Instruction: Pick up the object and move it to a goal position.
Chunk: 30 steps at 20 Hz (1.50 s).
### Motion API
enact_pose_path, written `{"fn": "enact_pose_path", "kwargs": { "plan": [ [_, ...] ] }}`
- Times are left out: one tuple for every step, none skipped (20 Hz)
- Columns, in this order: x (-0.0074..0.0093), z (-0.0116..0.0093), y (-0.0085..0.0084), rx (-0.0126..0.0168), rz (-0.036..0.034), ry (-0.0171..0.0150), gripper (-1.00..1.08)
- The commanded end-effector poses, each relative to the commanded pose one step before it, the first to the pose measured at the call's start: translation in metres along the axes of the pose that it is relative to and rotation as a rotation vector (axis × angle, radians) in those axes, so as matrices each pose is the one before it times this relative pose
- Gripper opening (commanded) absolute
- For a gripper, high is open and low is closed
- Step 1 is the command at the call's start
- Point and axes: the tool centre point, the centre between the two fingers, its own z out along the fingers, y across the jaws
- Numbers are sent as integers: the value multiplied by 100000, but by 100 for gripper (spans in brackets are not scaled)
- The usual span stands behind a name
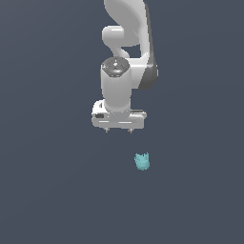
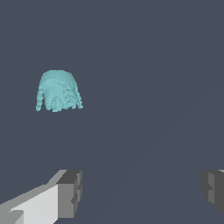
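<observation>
Gripper [image 2: 140, 192] agape — teal object [image 2: 58, 90] apart

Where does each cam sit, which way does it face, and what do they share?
Exterior view: off the arm, facing the arm and tool over the dark floor; the teal object lies apart, toward its right.
Wrist view: on the wrist, looking past the tool; both fingers show, spread, nothing between.
Shared: object, tool, floor.
</observation>
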Motion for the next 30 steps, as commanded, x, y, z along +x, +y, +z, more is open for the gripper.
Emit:
{"fn": "enact_pose_path", "kwargs": {
  "plan": [
    [0, 0, 1, 0, 0, 0, 100],
    [-14, 27, -64, 3, -101, -63, 100],
    [-41, 78, -179, 14, -284, -183, 100],
    [-69, 132, -301, 22, -478, -309, 100],
    [-99, 181, -416, 30, -660, -428, 100],
    [-131, 231, -530, 37, -843, -551, 100],
    [-166, 275, -633, 42, -1009, -667, 100],
    [-163, 249, -574, 37, -918, -617, 100],
    [-142, 194, -451, 29, -724, -498, 100],
    [-119, 140, -328, 23, -527, -375, 100],
    [-92, 87, -207, 17, -335, -253, 100],
    [-60, 32, -84, 11, -137, -120, 100],
    [-10, -6, 2, 0, 0, 0, 100],
    [35, -39, 100, -4, 163, 107, 100],
    [71, -11, 44, -13, 75, 93, 100],
    [96, 18, -6, -17, -3, 67, 100],
    [123, 39, -53, -25, -74, 58, 100],
    [153, 62, -98, -32, -142, 50, 100],
    [186, 82, -128, -37, -185, 51, 100],
    [220, 94, -148, -45, -213, 70, 100],
    [256, 103, -151, -50, -213, 96, 100],
    [291, 117, -154, -54, -214, 116, 100],
    [322, 130, -171, -59, -234, 134, 100],
    [350, 147, -199, -65, -273, 146, 100],
    [379, 169, -223, -67, -303, 152, 100],
    [407, 188, -247, -71, -332, 166, 100],
    [437, 209, -261, -72, -346, 179, 100],
    [463, 228, -286, -75, -376, 198, 100],
    [488, 253, -305, -75, -395, 208, 100],
    [512, 276, -329, -75, -422, 224, 100]
  ]
}}
